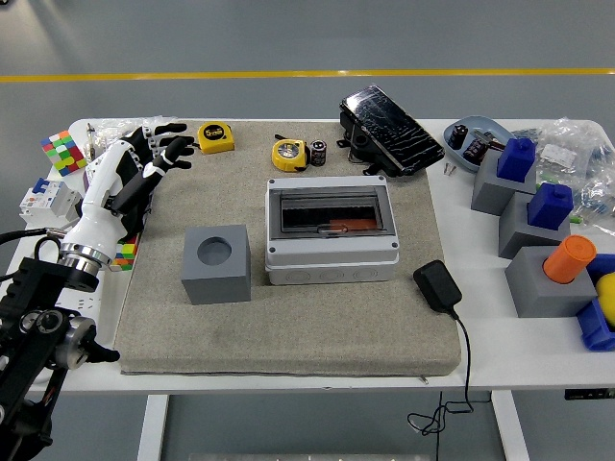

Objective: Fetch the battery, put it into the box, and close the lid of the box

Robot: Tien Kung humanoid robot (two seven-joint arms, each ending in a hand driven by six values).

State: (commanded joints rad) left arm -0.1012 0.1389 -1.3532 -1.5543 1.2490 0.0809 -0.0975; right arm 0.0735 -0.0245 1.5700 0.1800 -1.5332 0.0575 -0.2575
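At the far left of the white table [480,351] a colourful puzzle cube [63,152] lies on the bare top, with a white breaker switch [46,200] nearer to the robot. The left hand [135,165] reaches in over the left edge of the grey mat [288,327], its fingers [177,145] loosely spread and holding nothing, the fingertips close to a yellow tape measure [215,136] at the mat's far edge. Near the middle of the mat's left half stands a grey block [216,264] with a round hole in its top. Further right along the far edge lies a second yellow tape measure [289,154], and just beside it, on its right, stands the small black battery [318,152], well apart from the hand. The grey box [332,233] sits in the centre of the mat, its dark see-through lid lying flat over the top, with something orange showing beneath. Beyond it a black case [389,129] lies tilted. A black adapter [437,285] with its cable rests near the mat's right edge. Off the mat to the right are a bowl [476,140] of small parts and grey stands carrying blue blocks [519,158] and an orange cylinder [569,258].
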